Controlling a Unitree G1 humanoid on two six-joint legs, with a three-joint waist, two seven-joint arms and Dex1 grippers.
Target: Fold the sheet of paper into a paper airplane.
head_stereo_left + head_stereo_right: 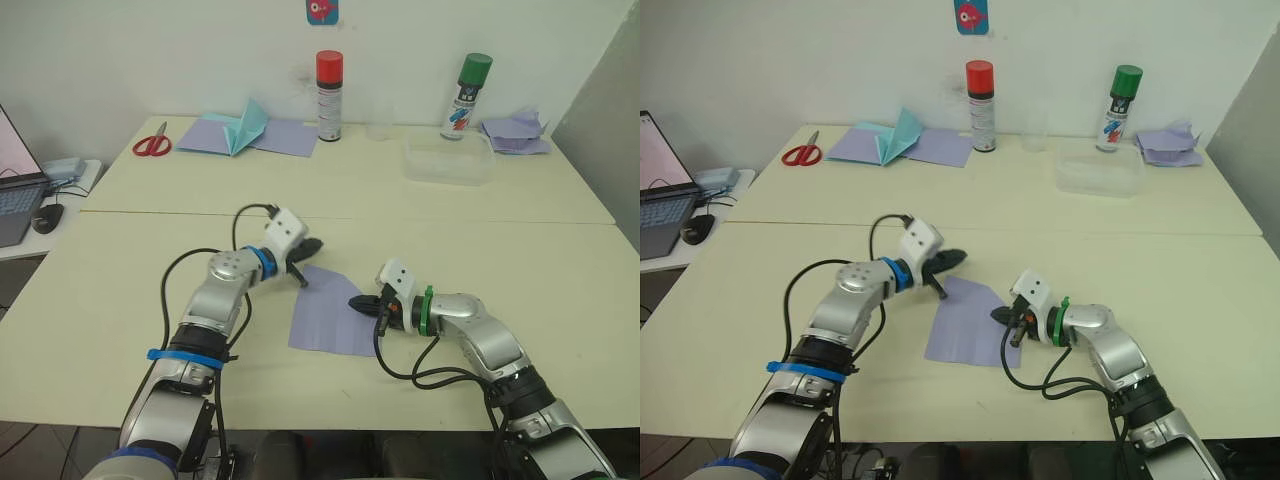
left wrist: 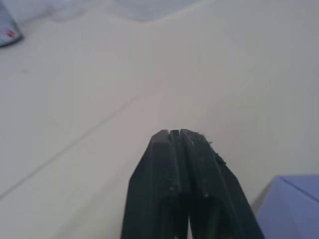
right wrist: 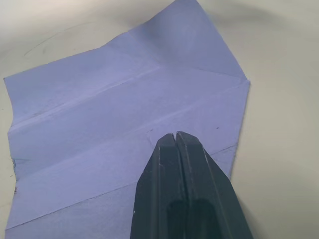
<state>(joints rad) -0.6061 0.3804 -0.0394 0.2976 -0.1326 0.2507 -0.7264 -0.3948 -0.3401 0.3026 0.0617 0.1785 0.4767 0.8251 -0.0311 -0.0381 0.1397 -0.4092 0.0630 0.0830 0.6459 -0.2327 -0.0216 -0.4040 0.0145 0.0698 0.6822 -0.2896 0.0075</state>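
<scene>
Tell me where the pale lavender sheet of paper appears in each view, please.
Left eye: pale lavender sheet of paper, centre, between both tools.
Right eye: centre, slightly lower.
Left wrist: one corner, at the edge.
Right wrist: spread beyond the tool.
Shared landmark: cream table.

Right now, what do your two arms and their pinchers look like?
Both arms are shiny silver metal with black joints and loose black cables looping beside them. The left arm has blue rings; the right arm has a green ring near its wrist. Each wrist carries a small white box. The left gripper and the right gripper each end in black jaws.
</scene>
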